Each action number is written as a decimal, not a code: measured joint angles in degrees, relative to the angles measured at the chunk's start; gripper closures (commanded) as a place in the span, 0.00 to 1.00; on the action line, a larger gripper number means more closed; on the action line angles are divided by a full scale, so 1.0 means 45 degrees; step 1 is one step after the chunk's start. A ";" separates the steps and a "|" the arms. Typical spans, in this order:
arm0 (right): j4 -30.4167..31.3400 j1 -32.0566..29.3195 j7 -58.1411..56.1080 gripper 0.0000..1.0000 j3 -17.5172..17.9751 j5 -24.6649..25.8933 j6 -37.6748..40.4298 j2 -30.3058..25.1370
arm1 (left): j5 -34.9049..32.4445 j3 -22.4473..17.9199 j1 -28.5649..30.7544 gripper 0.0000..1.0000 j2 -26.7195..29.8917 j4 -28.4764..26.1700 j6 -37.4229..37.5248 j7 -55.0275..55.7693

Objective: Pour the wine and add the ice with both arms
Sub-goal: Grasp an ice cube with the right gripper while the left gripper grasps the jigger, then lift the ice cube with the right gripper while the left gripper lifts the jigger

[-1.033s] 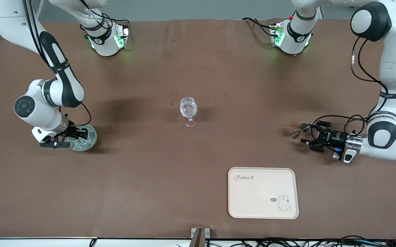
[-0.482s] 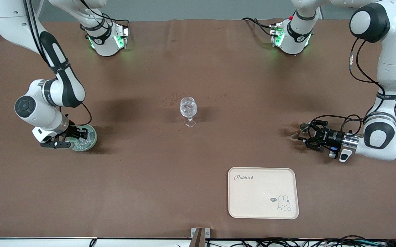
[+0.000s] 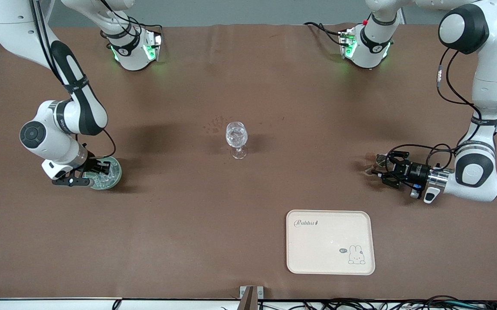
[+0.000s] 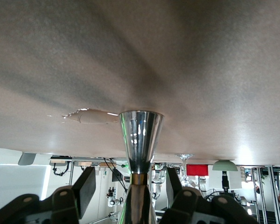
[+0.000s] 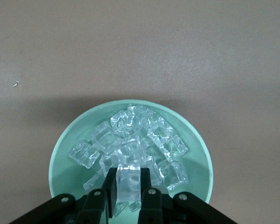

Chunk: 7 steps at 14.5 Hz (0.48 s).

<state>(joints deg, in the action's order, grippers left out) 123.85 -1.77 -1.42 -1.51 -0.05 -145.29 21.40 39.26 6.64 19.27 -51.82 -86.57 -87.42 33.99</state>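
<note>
The wine's small shiny metal cup [image 4: 141, 133] stands on the table toward the left arm's end [image 3: 375, 162]. My left gripper [image 4: 130, 184] lies low and level around it [image 3: 377, 168]. It is open, with a gap between each finger and the cup's stem. The ice [image 5: 135, 135] is a heap of clear cubes in a pale green bowl [image 5: 60, 154] toward the right arm's end [image 3: 115, 172]. My right gripper [image 5: 128, 179] reaches down into the bowl [image 3: 97, 171], shut on one ice cube [image 5: 129, 182]. A clear stemmed wine glass [image 3: 236, 137] stands mid-table.
A cream tray [image 3: 330, 241] with a rabbit print lies nearer the front camera than the metal cup. Brown cloth covers the table. Both arm bases stand along the table's back edge.
My left gripper slid in around the metal cup and its fingers narrowed. My right gripper's fingers closed on an ice cube in the bowl.
</note>
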 measured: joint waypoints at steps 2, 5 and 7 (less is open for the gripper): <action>-0.0098 0.0000 0.0040 0.92 0.0000 0.0000 0.0069 0.0000 | 0.0000 0.0001 0.0000 0.43 -0.0037 0.0000 0.0000 -0.0002; -0.0631 0.0000 0.0186 0.96 -0.0001 0.0000 0.1283 -0.0001 | 0.0000 0.0003 0.0001 0.53 -0.0042 0.0000 0.0000 -0.0002; -0.1311 -0.0003 0.0211 0.96 -0.0012 0.0000 0.2420 -0.0044 | 0.0001 0.0010 0.0000 0.59 -0.0042 -0.0001 0.0001 -0.0003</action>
<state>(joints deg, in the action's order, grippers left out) 117.95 -1.79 -0.47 -1.56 -0.05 -134.40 21.20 39.26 6.68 19.27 -52.01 -86.57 -87.42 33.98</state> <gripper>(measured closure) 0.771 0.467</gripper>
